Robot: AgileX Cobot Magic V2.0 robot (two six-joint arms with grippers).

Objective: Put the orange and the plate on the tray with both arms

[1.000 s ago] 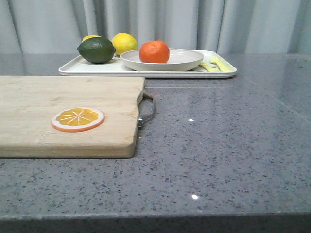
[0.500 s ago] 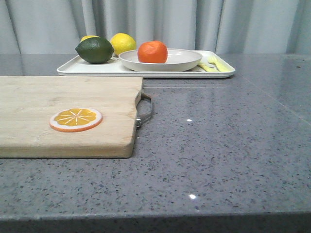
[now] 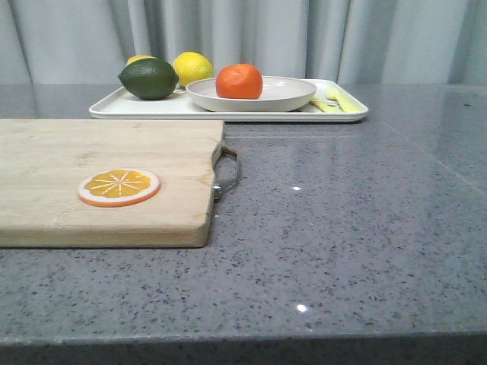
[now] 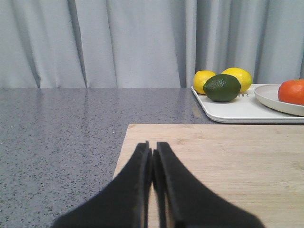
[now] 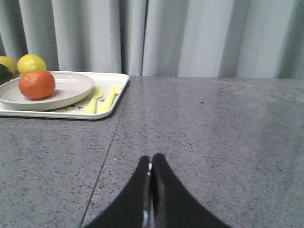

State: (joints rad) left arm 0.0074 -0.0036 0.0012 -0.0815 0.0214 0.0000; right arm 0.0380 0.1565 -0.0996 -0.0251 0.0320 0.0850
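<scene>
A staged kitchen-style setup: a grey speckled stone worktop [image 3: 358, 228], a wooden cutting board [image 3: 99, 179] with an orange slice [image 3: 119, 187], fruit on a tray [image 3: 228, 109], and plain grey curtains [image 3: 266, 34] behind.

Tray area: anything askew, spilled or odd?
Nothing stands out. The orange sits in the plate, which rests flat on the tray beside the lemon, a dark green fruit and yellow cutlery. No spills or damage visible.
</scene>
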